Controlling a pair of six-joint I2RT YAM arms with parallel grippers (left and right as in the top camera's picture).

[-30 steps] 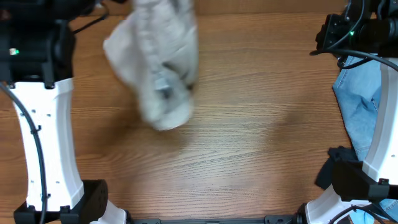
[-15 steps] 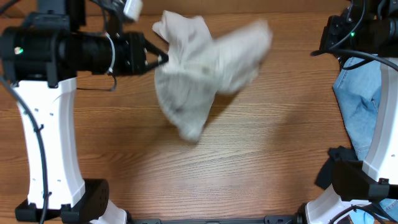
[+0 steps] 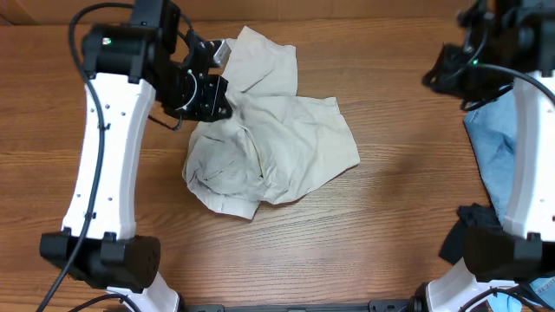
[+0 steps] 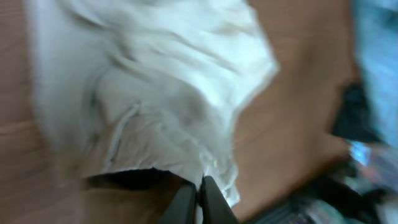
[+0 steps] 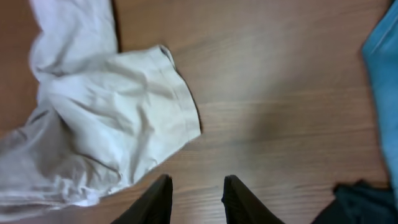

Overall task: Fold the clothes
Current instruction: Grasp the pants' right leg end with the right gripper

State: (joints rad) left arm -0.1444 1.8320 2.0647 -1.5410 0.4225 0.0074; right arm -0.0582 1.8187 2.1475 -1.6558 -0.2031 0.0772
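the cream trousers [image 3: 277, 143] lie in a crumpled heap on the bench [image 3: 399, 234], left of centre. one part runs up past the left arm and a hemmed part spreads out to the right. the left tool [image 3: 215, 95] is pressed together on a thin fold at the heap's upper left edge, and its wrist view shows cloth running straight into the closed tips. that grip reads as an anchor: with one edge held, the cloth can be dragged or shaken flat instead of bunching.

the right tool [image 5: 197, 194] is spread with nothing between its tips. it hangs over bare wood near the hemmed edge, apart from the cloth. this looks like a stance for taking a second hold, though whether that edge is a leg end or the waist cannot be told.

folding proper has not begun, since the garment needs laying flat first. a light blue denim garment [image 3: 501, 156] and a black garment [image 5: 357, 200] sit at the right edge, well apart from the work.
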